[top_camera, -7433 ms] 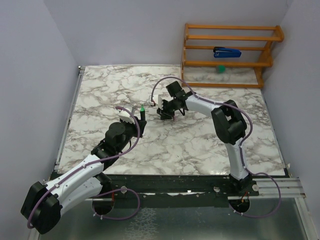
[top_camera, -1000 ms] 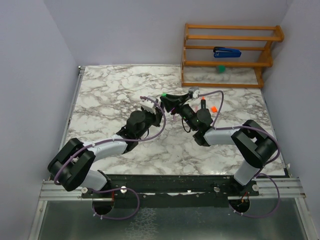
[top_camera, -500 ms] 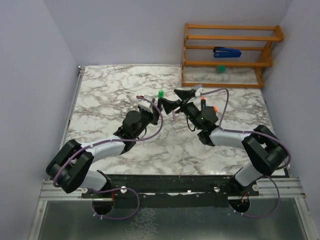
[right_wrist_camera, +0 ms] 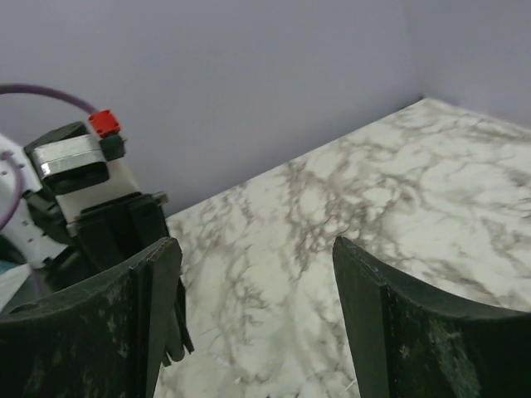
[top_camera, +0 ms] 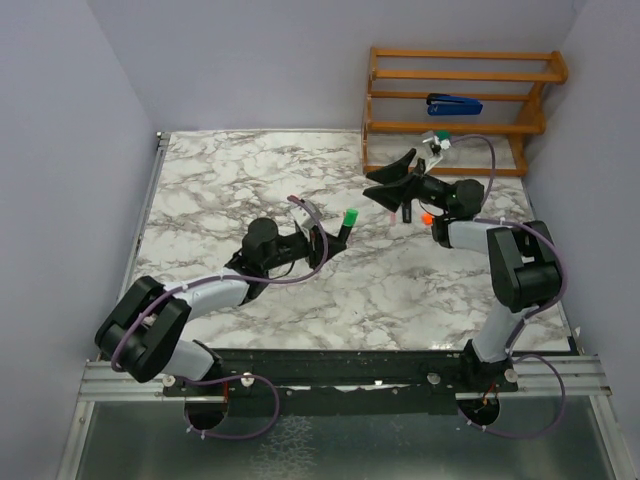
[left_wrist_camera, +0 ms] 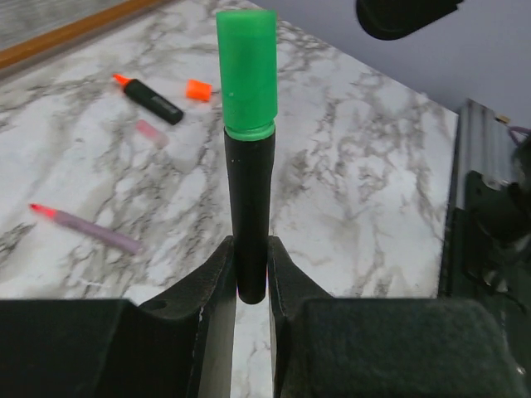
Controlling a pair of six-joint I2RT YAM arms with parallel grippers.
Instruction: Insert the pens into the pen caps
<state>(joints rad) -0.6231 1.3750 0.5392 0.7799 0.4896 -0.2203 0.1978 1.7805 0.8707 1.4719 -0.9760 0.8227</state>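
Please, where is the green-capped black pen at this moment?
The green-capped black pen is clamped in the left claw, central in the left wrist view; from above it is near the middle of the table, left of the open right claw.

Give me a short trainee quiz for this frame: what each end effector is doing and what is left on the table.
1. True or false: the left end effector is shut on a black pen fitted with a green cap.
2. The right end effector is: A) open and empty; B) shut on a cap; C) shut on a pen.
3. How many pens lie loose on the marble table?

Key: 1 true. 2 A. 3 two: the orange-tipped black pen and the pale pink pen.
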